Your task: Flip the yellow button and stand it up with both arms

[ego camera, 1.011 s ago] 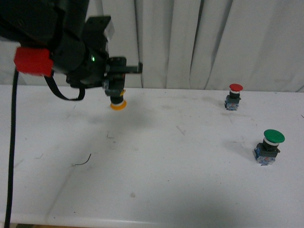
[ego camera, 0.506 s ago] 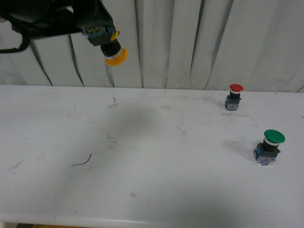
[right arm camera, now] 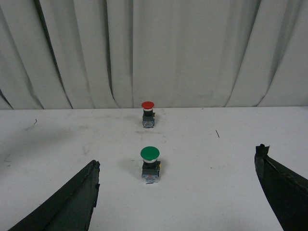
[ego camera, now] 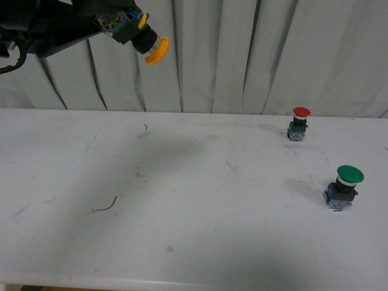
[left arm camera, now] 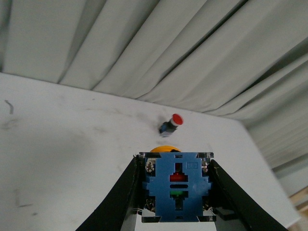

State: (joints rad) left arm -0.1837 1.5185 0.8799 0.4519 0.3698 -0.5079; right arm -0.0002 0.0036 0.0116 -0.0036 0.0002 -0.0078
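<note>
My left gripper (ego camera: 121,24) is shut on the yellow button (ego camera: 147,44) and holds it high above the table at the upper left of the front view, tilted with the yellow cap pointing right and slightly down. In the left wrist view the button's blue contact block (left arm camera: 176,185) sits clamped between my two black fingers (left arm camera: 120,202), with the yellow cap's edge just showing beyond it. My right gripper (right arm camera: 175,192) is open and empty, well above the table; it is out of the front view.
A red-capped button (ego camera: 299,123) stands upright at the far right of the white table (ego camera: 182,212). A green-capped button (ego camera: 344,187) stands nearer on the right, and lies ahead of my right gripper (right arm camera: 150,163). A white curtain hangs behind.
My left gripper has lifted the yellow button from just above the table to high in the air and turned it, so the cap now points sideways instead of down.
</note>
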